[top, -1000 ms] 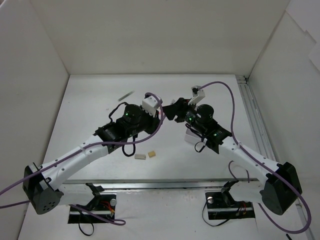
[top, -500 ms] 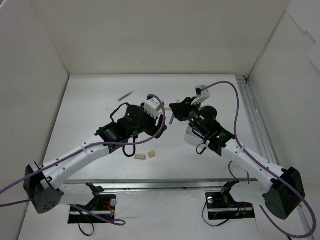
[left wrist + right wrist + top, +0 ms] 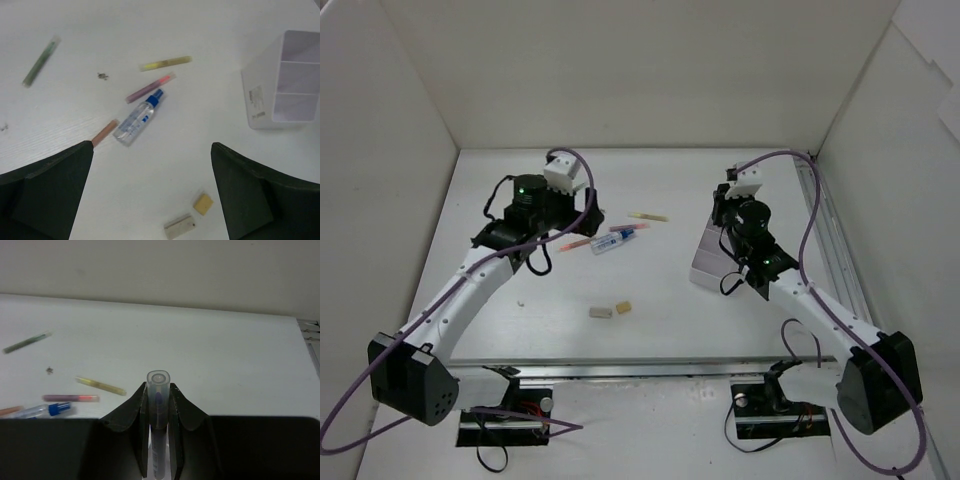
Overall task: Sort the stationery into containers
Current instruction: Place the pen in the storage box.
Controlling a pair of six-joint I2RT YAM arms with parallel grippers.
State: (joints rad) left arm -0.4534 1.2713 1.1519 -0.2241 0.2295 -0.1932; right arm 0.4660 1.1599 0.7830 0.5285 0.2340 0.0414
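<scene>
Two grippers, two different states. Left gripper [image 3: 151,147] is spread wide with nothing between its fingers, hovering over the loose stationery. Below it the clear tube [image 3: 138,117] with a blue end lies flat. The red pen [image 3: 150,87] is just beside that blue end, and the pale yellow pen [image 3: 165,63] lies just past the red one. An orange pen [image 3: 105,132] is at the tube's other end, touching or nearly so, hard to tell. The grey-green pen [image 3: 40,61] is well apart, off to the left. The grey eraser [image 3: 178,226] and yellow eraser [image 3: 203,204] sit near each other on the table [image 3: 670,330], nearer the arm bases. Right gripper [image 3: 158,394] is pinching a clear pen [image 3: 158,378], held upright, with a purplish core. The white box [image 3: 285,82] has three compartments and sits right of the stationery, with the right gripper at its far end in the top view.
</scene>
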